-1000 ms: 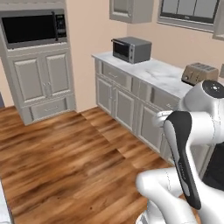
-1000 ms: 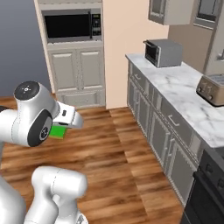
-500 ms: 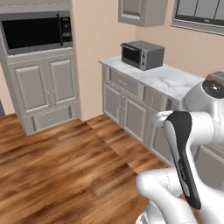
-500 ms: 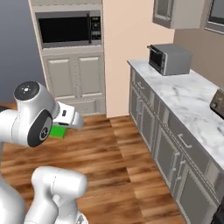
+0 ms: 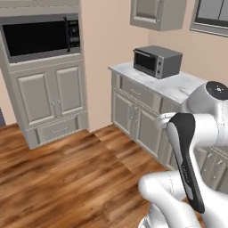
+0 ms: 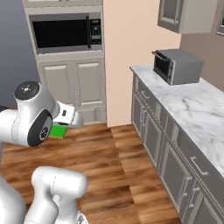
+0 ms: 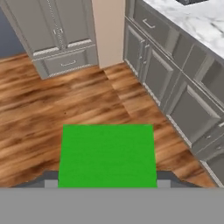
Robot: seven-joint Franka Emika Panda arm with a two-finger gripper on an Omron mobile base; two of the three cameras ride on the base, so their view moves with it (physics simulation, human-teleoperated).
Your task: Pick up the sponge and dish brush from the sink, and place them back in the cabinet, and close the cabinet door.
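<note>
My gripper [image 7: 107, 183] is shut on the sponge [image 7: 107, 155], a flat bright green block that covers the lower middle of the hand view and hides the fingertips. In the right base view the gripper [image 6: 64, 127] sits tucked close to the arm's elbow, and the green sponge [image 6: 57, 131] peeks out under it, well above the wooden floor. The sink, the dish brush, the cabinet and the cabinet door are out of view.
A marble counter [image 5: 178, 87] with grey base units runs along the right and carries a toaster oven [image 5: 158, 60]. A built-in microwave [image 5: 40, 38] sits in a tall unit [image 6: 74, 83] ahead. A shut wall unit [image 6: 188, 15] hangs above. Wooden floor [image 5: 58, 169] lies between.
The whole picture has shifted, so the base has moved: the microwave unit and toaster oven are now nearer and further right. The sponge stays in the gripper, and the arm's pose is unchanged.
</note>
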